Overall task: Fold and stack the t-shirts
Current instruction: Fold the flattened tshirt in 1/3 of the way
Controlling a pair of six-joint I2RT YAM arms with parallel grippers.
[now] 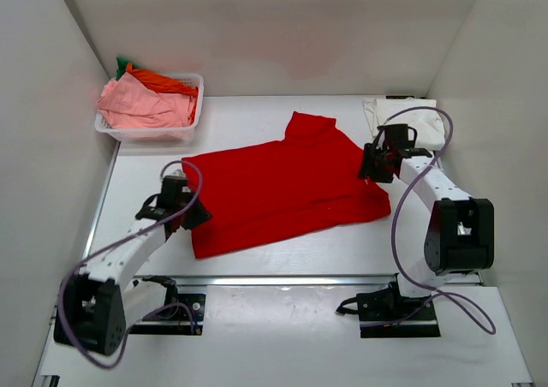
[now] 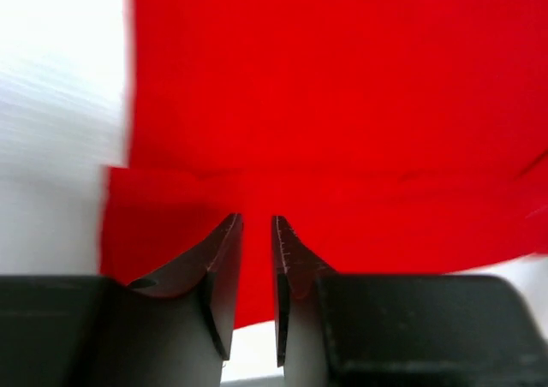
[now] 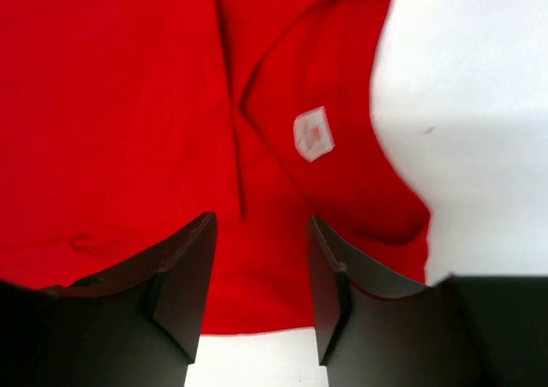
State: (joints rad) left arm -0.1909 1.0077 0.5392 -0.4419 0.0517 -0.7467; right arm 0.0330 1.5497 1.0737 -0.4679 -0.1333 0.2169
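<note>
Arm bases first, since they sit closest at the bottom of the top view: left arm (image 1: 128,254) reaches up toward the left edge of the shirt, right arm (image 1: 428,181) toward its right edge.

Biggest thing on the table (image 1: 257,113) is the red t-shirt (image 1: 282,186), laid out across the middle of the frame with its collar end to the right and one sleeve poking toward the top. Upper left there's the white basket (image 1: 145,133) with a pink tee (image 1: 141,104) on top, plus orange (image 1: 163,80) and a bit of green (image 1: 122,62) behind it. Upper right, a cream tee (image 1: 428,128) sits in a small pile behind the right arm; I guess that's where the stack goes.

On the wrist cams, the left gripper (image 2: 257,223) hovers over the red cloth with its jaws a narrow slit apart and nothing pinched. The right gripper (image 3: 261,220) has its jaws clearly parted, also empty, right over the neckline. I can see the little white label (image 3: 311,134) inside the collar.

So I reckon I'm mid-fold on the red one, with the basket tees not started. Next move calls for both sides to drop onto the cloth edges, pinch one layer cleanly, and carry the fold over together so it doesn't bunch or skew.
</note>
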